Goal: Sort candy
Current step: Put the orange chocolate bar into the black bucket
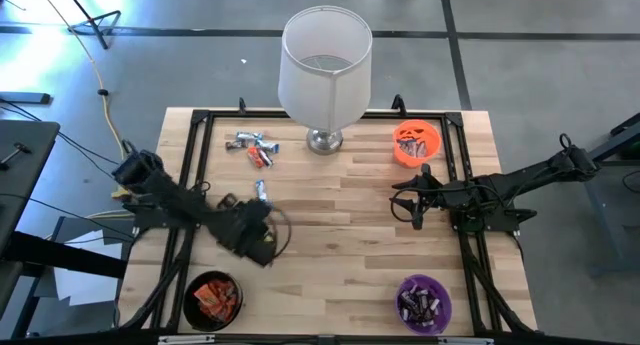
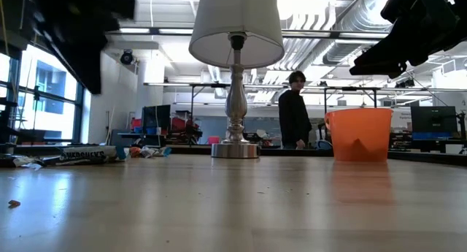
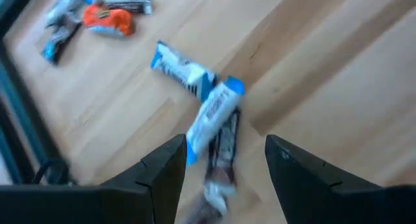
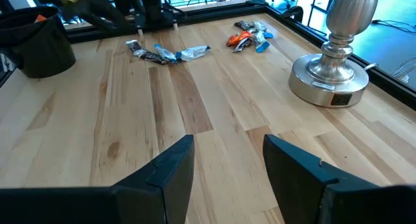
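Four candy bars lie together on the table left of centre: two blue-white ones (image 3: pixel 182 71) (image 3: pixel 211 117) and two dark ones end to end, seen from above as one cluster (image 1: pixel 262 192). My left gripper (image 3: pixel 224 178) moves fast, part open, well above the table, its fingers standing either side of the dark bars. A second small pile of candy (image 1: pixel 250 145), with an orange-red bar (image 3: pixel 107 19) in it, lies toward the far left. My right gripper (image 1: pixel 420 190) waits part open at the right, above bare wood (image 4: pixel 227 165).
A lamp (image 1: pixel 325 65) stands at the far middle on its metal base (image 4: pixel 328 74). An orange bowl (image 1: pixel 416 143) is far right, a black bowl (image 1: pixel 213 297) with orange-red candy near left, a purple bowl (image 1: pixel 424 303) with dark candy near right. A person (image 2: pixel 294 113) stands behind the table.
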